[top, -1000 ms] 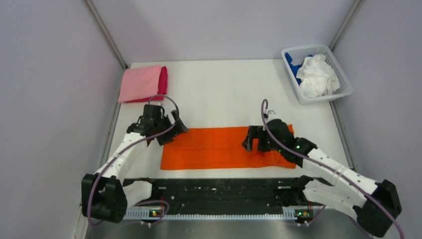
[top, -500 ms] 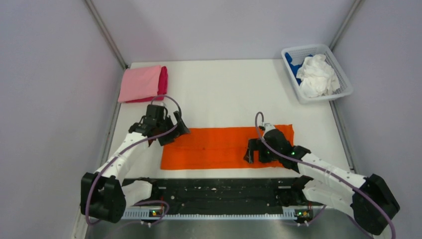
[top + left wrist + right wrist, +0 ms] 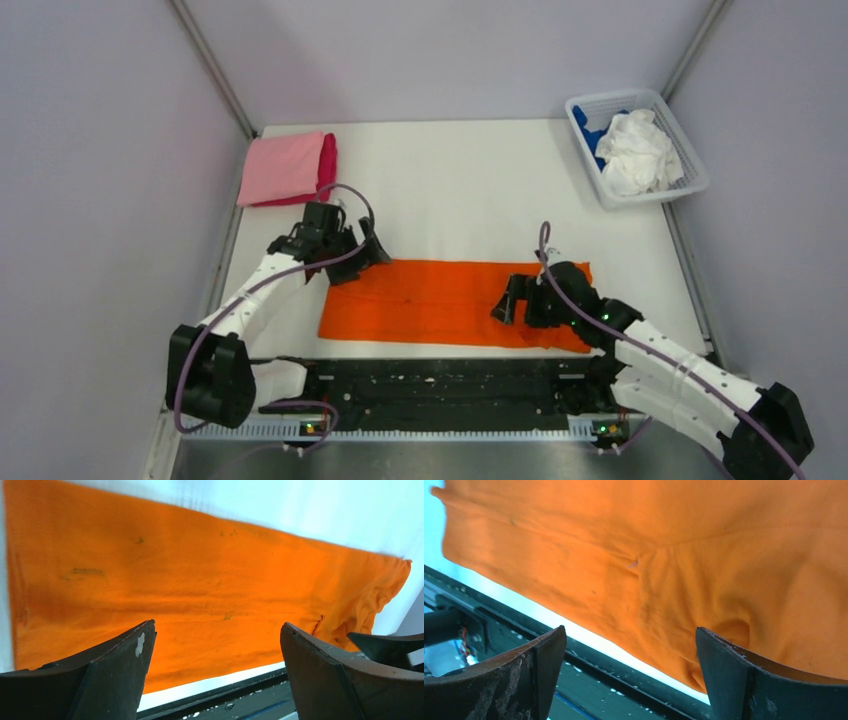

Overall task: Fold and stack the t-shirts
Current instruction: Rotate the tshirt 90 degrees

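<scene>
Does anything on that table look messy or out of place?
Mostly tidy. The orange t-shirt lies flat, but its right end is wrinkled. A white t-shirt sits crumpled in the basket.

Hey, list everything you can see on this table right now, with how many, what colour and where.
orange t-shirt: one, bright orange, folded into a long strip at the near middle of the table
pink t-shirt: one, light pink, folded, far left corner, on top of the magenta one
magenta t-shirt: one, magenta, under the pink one, edge showing
basket: one, white mesh, far right corner
white cloth: one, white, crumpled in the basket
blue cloth: one, blue, in the basket, mostly hidden
table: one, white
left gripper: one, black, open, over the strip's left end
right gripper: one, black, open, over its right part
</scene>
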You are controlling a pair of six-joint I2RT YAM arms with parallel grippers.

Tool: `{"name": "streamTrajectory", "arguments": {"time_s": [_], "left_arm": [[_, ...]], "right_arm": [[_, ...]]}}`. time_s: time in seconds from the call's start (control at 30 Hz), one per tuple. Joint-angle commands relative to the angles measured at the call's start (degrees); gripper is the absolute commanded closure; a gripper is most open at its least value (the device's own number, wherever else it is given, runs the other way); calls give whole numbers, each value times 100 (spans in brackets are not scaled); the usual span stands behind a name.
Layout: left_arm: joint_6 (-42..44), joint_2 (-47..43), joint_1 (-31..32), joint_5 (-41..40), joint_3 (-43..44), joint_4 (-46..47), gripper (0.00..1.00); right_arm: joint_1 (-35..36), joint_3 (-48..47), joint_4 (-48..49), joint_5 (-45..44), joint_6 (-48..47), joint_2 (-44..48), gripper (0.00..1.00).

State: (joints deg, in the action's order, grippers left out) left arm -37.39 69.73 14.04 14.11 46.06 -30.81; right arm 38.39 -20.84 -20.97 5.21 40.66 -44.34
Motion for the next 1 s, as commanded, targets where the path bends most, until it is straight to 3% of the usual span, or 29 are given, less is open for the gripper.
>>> {"name": "streamTrajectory", "arguments": {"time_s": [0.0, 0.13, 0.27, 0.43, 0.6, 0.7, 0.83, 0.97], "left_arm": [[45, 170, 243, 287, 3, 380, 1], [110, 445, 445, 257, -318, 465, 1], [126, 589, 489, 276, -669, 696, 1], [47, 677, 501, 141, -947, 791, 1], [-219, 590, 599, 181, -1157, 1025, 1], [-573, 531, 764, 260, -1236, 1172, 1], [-1197, 301, 1230, 209, -1276, 1404, 1], [-1885, 266, 1850, -179, -1404, 2049, 1]], "right_arm": [[2, -871, -474, -404, 35, 200, 1], [-59, -1306, -1491, -704, 254, -264, 1], [-95, -947, -1526, -878, 818, -707, 1], [-526, -432, -513, -671, 1012, -1132, 1], [-1752, -597, 986, -48, 370, -2342, 2], [-2136, -1375, 1637, 229, -283, -3649, 1], [-2217, -3230, 1367, 203, -1263, -5397, 1], [-2213, -5233, 1296, 796, -1767, -7185, 1]]}}
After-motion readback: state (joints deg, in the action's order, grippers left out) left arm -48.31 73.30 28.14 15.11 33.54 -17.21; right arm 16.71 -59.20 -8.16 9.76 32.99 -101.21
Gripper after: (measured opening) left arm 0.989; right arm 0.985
